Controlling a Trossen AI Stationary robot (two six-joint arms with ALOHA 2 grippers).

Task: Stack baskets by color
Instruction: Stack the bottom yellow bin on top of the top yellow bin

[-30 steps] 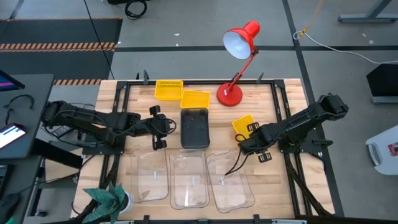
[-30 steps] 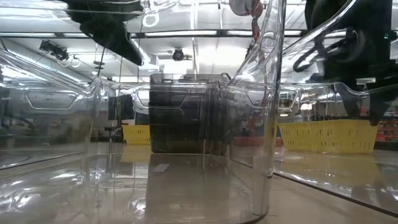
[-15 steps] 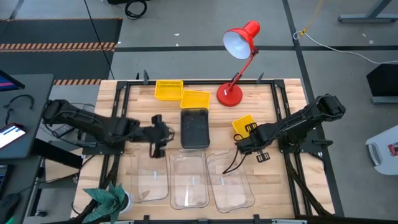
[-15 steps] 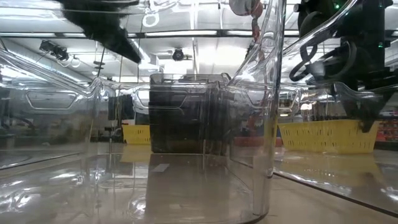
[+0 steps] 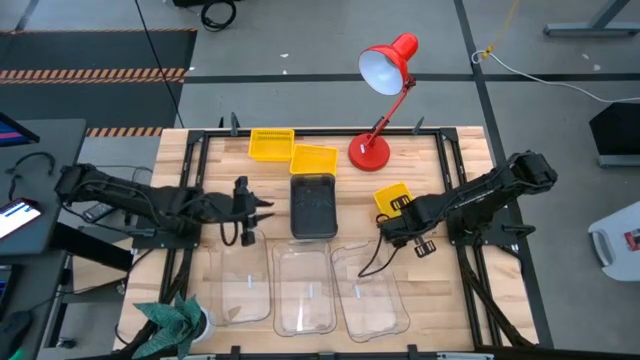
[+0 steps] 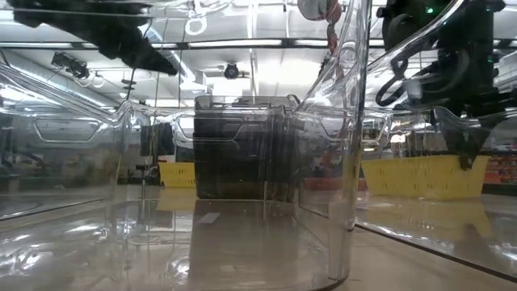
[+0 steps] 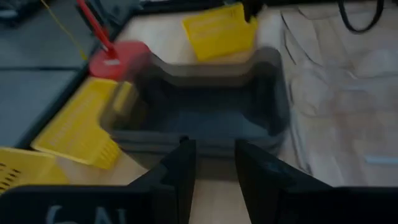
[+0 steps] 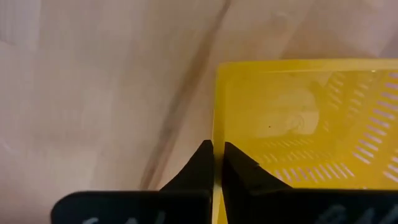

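Note:
Three yellow baskets show in the high view: two at the far edge (image 5: 271, 143) (image 5: 313, 158) and one right of centre (image 5: 392, 198), which my right gripper (image 5: 388, 226) is shut on. The smoky-grey baskets (image 5: 313, 205) stand nested at the centre, bottoms on the table. Three clear baskets (image 5: 245, 285) (image 5: 305, 290) (image 5: 372, 285) lie side by side along the near edge. My left gripper (image 7: 214, 163) is open and holds nothing, a little left of the grey stack (image 7: 205, 112). My right gripper pinches one side wall of the yellow basket at its rim (image 8: 216, 134). One finger is inside the basket and one outside. The fingers point down from above, near the basket's near end. The basket (image 6: 420, 176) sits with its bottom on the table.
A red desk lamp (image 5: 385, 70) stands with its base (image 5: 368, 152) at the far edge, right of the yellow pair. A green potted plant stands at the near left corner. A black rail frame (image 5: 195, 190) borders the wooden table top.
My left gripper has stayed just left of the grey stack and tipped more level. My right gripper has shut on the yellow basket's wall, hardly shifting. The baskets have stayed where they were.

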